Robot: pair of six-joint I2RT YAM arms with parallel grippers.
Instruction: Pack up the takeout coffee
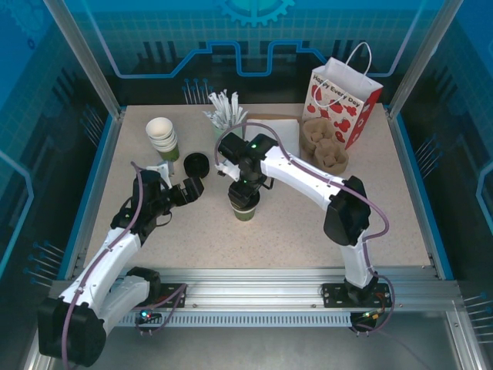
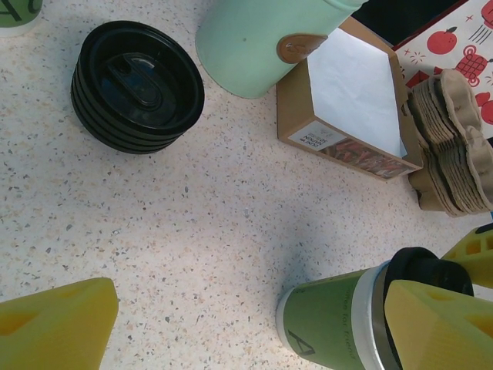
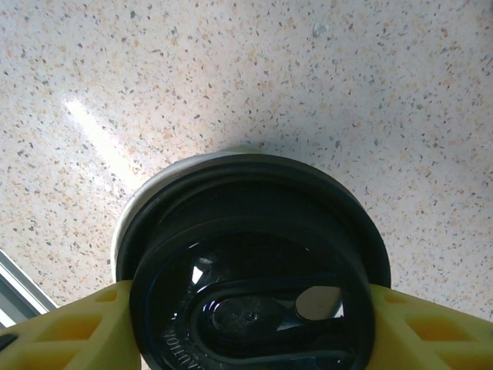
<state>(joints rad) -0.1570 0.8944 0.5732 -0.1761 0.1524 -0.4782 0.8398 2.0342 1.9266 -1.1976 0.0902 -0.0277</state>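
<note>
The takeout coffee (image 1: 246, 210), an olive-green cup with a black lid (image 3: 254, 262), stands upright at the table's middle. My right gripper (image 1: 245, 190) comes down from above, and its yellow fingers (image 3: 69, 331) press both sides of the lid, so my right gripper (image 3: 254, 331) is shut on it. The white cup rim (image 3: 129, 212) shows under the lid. Just left of the cup, my left gripper (image 1: 189, 190) is apart from it. In the left wrist view the left gripper (image 2: 246, 331) is open with bare table between its fingers, and the cup (image 2: 331, 324) stands just beyond.
A stack of black lids (image 1: 196, 163) and a stack of lidless cups (image 1: 162, 137) stand at the back left. A pale green cup of white sticks (image 1: 224, 114), a brown box (image 2: 347, 100), pulp cup carriers (image 1: 323, 148) and a red-and-white gift bag (image 1: 344, 96) lie behind.
</note>
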